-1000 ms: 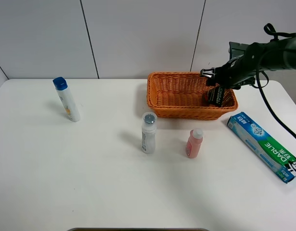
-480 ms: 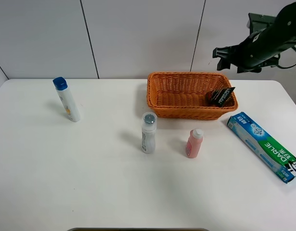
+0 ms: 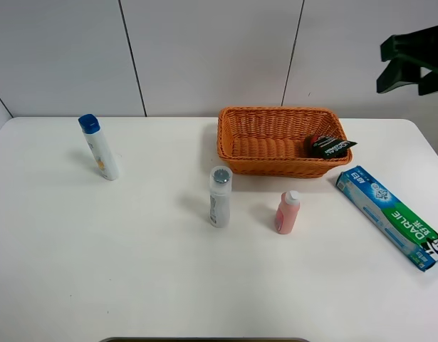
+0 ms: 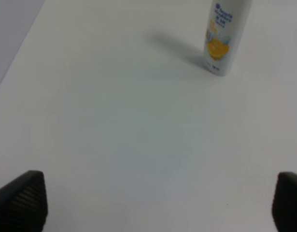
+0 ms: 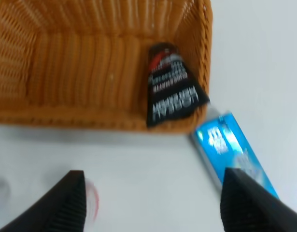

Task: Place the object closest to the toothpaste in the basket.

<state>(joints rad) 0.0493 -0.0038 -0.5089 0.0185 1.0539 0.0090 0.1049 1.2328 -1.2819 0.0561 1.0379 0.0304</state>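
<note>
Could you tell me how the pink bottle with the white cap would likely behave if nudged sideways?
The pink bottle stands upright, narrow and tall for its base, so it would probably tip rather than slide. If it is round, it may then roll on the smooth white table.

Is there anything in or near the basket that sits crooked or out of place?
Yes. The black tube lies tilted in the basket's right end, its flat end resting over the rim rather than fully inside.

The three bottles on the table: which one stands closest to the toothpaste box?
The small pink bottle with the white cap, in front of the basket. The grey-capped bottle stands farther from the toothpaste box, and the blue-capped bottle is farthest.
</note>
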